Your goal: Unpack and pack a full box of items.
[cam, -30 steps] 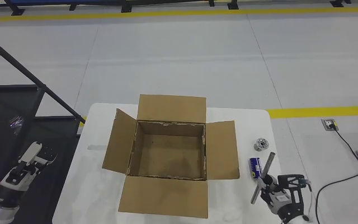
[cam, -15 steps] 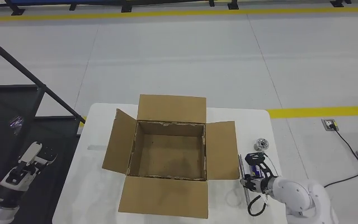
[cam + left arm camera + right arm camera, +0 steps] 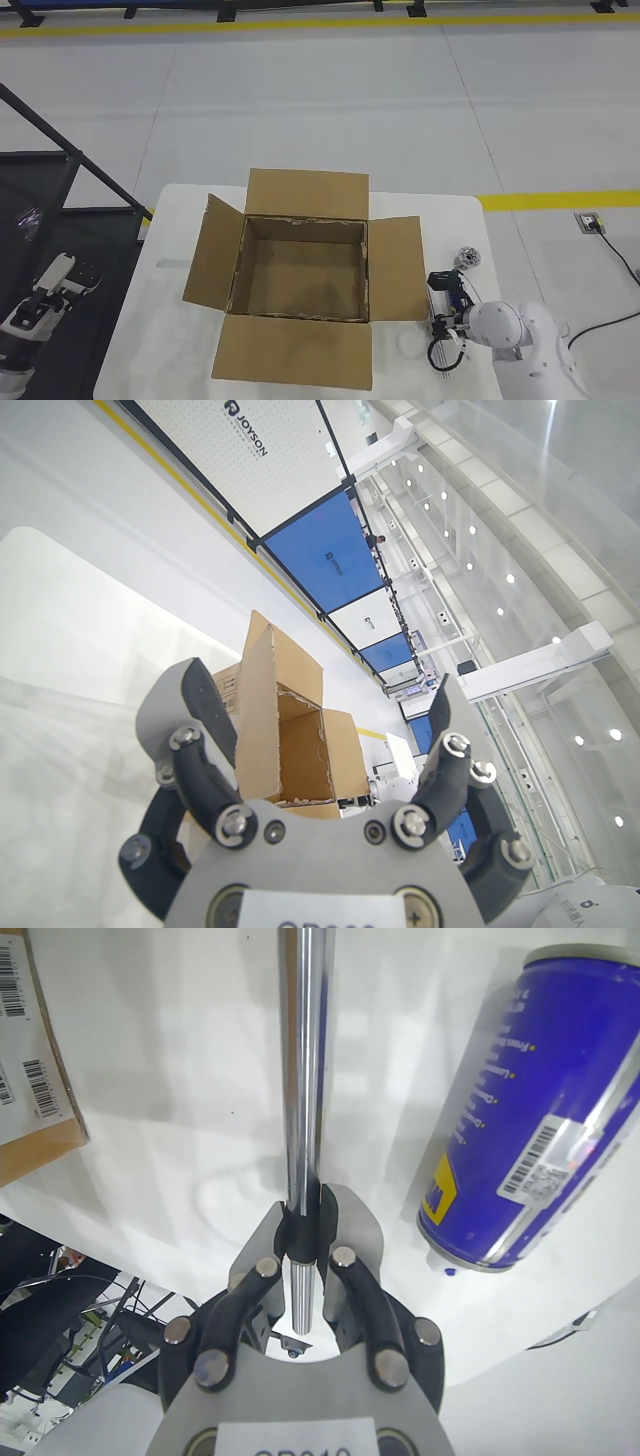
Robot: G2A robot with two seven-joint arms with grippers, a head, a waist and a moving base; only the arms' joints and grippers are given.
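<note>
Tally: 1 table point(image 3: 180, 250). 1 cardboard box point(image 3: 303, 275) on it, 4 flaps, all four folded outward. 1 blue can point(image 3: 520, 1128), with 1 barcode sticker on it. 1 metal rod point(image 3: 302, 1053). 1 small round silvery part point(image 3: 467, 258), maybe a bearing or a tape roll, too small in the top view to call. That makes 3 items outside the box, one of each kind. 2 end effectors: left end effector point(image 3: 320, 677) and right end effector point(image 3: 306, 1213), 2 fingers on each, so 4 fingers total.
</note>
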